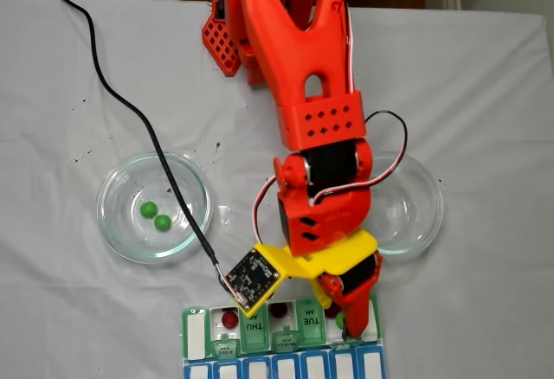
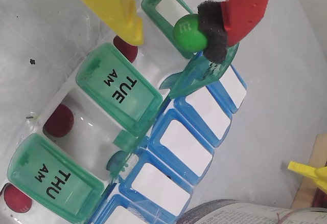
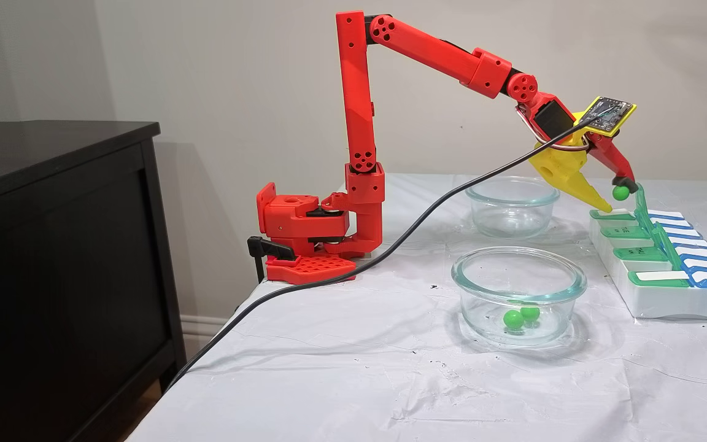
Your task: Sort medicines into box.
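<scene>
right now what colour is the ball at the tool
Green; the ball sits against the tool's black pad, clearest in the wrist view.

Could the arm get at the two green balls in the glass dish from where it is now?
Probably yes, but not yet: the gripper is over the pill box, a green ball stuck to its red jaw's pad. The dish is open-topped, and its two green balls lie uncovered.

Box at the top view's near edge, dishes behind it.
In a fixed view, two balls (image 1: 156, 216) sit in the left dish (image 1: 117, 223); the box (image 1: 195, 331) lies at the picture's bottom edge, the other dish (image 1: 424, 215) to the right.
</scene>
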You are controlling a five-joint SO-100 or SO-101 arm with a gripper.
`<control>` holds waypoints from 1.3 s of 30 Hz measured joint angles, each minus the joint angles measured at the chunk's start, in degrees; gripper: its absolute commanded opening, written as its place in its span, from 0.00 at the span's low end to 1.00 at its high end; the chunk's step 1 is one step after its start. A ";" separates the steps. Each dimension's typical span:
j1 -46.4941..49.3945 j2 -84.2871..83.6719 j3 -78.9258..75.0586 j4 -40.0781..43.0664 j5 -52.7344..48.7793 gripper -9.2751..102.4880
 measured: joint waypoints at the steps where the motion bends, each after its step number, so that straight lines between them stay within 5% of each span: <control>1: 0.00 0.00 0.00 0.00 0.00 0.26; 19: 0.18 -1.41 1.14 -0.35 -1.58 0.22; 28: 2.64 8.35 -0.97 24.79 -8.61 0.08; 39: 15.82 18.63 -6.59 49.83 -32.26 0.08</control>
